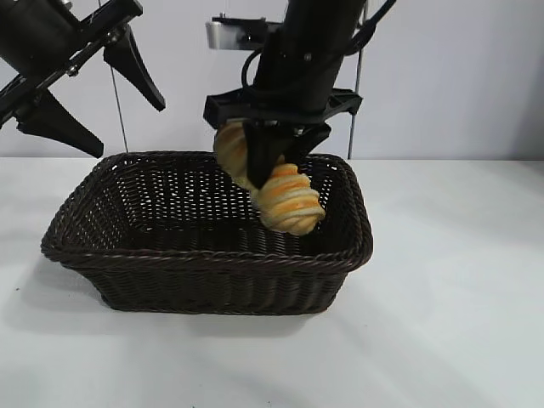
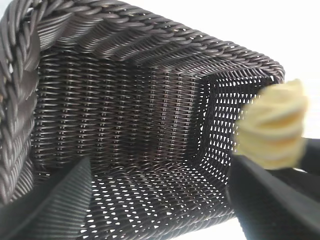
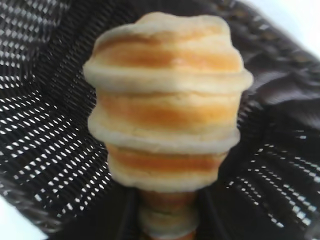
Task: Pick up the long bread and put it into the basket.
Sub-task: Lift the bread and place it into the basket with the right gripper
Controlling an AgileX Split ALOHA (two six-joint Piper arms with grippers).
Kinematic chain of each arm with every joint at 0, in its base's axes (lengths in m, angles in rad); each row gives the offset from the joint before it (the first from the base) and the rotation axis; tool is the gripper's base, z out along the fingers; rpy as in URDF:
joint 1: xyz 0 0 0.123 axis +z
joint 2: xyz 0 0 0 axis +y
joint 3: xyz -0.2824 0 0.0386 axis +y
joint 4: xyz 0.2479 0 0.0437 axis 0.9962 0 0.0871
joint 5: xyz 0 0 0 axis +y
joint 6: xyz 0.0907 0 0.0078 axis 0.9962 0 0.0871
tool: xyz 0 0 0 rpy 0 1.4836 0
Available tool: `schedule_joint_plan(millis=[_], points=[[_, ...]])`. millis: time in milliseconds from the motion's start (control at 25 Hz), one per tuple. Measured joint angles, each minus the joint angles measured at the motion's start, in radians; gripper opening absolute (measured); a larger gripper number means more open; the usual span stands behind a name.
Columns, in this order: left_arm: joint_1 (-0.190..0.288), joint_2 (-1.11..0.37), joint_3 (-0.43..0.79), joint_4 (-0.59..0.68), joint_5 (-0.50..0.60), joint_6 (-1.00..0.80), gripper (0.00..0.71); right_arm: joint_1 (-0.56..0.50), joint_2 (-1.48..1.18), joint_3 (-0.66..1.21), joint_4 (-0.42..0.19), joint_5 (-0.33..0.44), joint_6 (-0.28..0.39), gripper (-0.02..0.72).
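Note:
The long bread (image 1: pixel 285 197), golden-tan with orange and pale ridges, hangs tilted over the right half of the dark brown wicker basket (image 1: pixel 212 263), its lower end below the rim. My right gripper (image 1: pixel 270 160) is shut on its upper part. In the right wrist view the long bread (image 3: pixel 167 105) fills the middle, pinched between the black fingers (image 3: pixel 120 215), with the basket's (image 3: pixel 45 115) weave behind. My left gripper (image 1: pixel 93 93) is open and raised above the basket's left end. Its view shows the basket's inside (image 2: pixel 125 115), the bread (image 2: pixel 274 127) and its own wide-apart fingers (image 2: pixel 60 205).
The basket stands on a white table (image 1: pixel 450 289) before a pale wall. The basket's floor holds nothing else that I can see. The table stretches bare to the right and front of the basket.

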Motion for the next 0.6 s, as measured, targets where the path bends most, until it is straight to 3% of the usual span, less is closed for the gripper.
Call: schedule_joint_plan(millis=[200,480,600], points=[[0.0,0.0,0.0,0.0,0.0,0.0,0.55,0.0,0.0,0.0,0.0,0.003,-0.001,0.396],[0.0,0.0,0.0,0.0,0.0,0.0,0.55,0.0,0.0,-0.001,0.002,0.013,-0.003,0.527],[0.0,0.0,0.0,0.0,0.0,0.0,0.55,0.0,0.0,-0.023,0.002,0.051,-0.003,0.54]])
